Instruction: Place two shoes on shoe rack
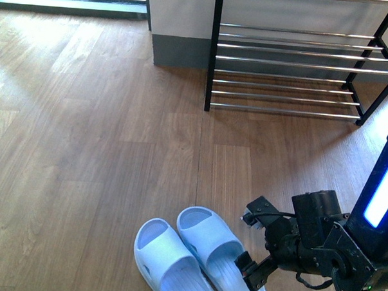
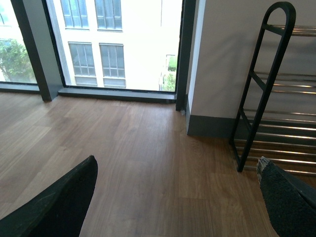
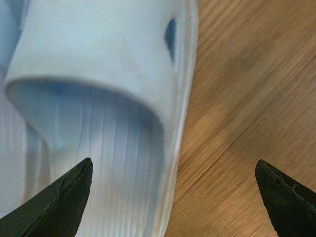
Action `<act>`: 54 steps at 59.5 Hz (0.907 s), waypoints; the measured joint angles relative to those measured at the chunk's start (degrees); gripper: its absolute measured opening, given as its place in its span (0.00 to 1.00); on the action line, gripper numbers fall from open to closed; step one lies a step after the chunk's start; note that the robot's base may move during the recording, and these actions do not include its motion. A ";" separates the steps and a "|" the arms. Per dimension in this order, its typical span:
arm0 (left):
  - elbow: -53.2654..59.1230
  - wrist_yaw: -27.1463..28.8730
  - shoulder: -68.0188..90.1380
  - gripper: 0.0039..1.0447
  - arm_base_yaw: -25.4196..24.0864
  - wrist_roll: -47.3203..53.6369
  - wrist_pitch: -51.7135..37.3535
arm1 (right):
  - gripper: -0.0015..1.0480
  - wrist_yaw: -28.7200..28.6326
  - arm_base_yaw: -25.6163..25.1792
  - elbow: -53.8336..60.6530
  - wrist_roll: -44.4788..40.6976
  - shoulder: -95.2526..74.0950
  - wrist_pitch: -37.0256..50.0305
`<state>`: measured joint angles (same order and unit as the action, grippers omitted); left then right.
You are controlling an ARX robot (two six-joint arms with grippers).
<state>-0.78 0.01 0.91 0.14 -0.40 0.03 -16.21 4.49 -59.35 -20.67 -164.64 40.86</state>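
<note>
The step in hand looks like the first pick: neither shoe is on the shoe rack (image 1: 300, 63) yet, and the right tool (image 1: 252, 238) hangs spread wide over the pair on the wooden floor (image 1: 84, 147). The shoes here are pale blue moulded slides, not laced footwear, lying side by side and touching at about 6 o'clock in the front view, toes pointing toward 11 o'clock. The nearer slide (image 1: 206, 233) sits partly under the right tool, whose lower finger overlaps its outer edge; the farther slide (image 1: 157, 244) lies just beside it at 9 o'clock. In the right wrist view the right tool (image 3: 174, 165) holds nothing, and the nearer slide (image 3: 98, 74) shows a broad smooth strap, a ribbed footbed and a small side vent. It looks soft and light, so it should pinch easily. The next move, I judge, calls for lowering so one finger goes inside the strap opening or across the side wall, then closing. The left tool (image 2: 177, 165) is also spread wide and empty, raised above bare floor and facing the shoe rack (image 2: 269, 89), which stands at 1 o'clock in the front view, well apart from the slides.
</note>
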 joint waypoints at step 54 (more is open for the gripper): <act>0.00 0.00 0.00 0.91 0.00 0.00 0.00 | 0.88 0.44 2.25 -11.19 2.82 -4.24 -1.57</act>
<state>-0.78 0.01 0.91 0.14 -0.40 0.03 -15.77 6.74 -70.54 -17.85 -168.88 39.29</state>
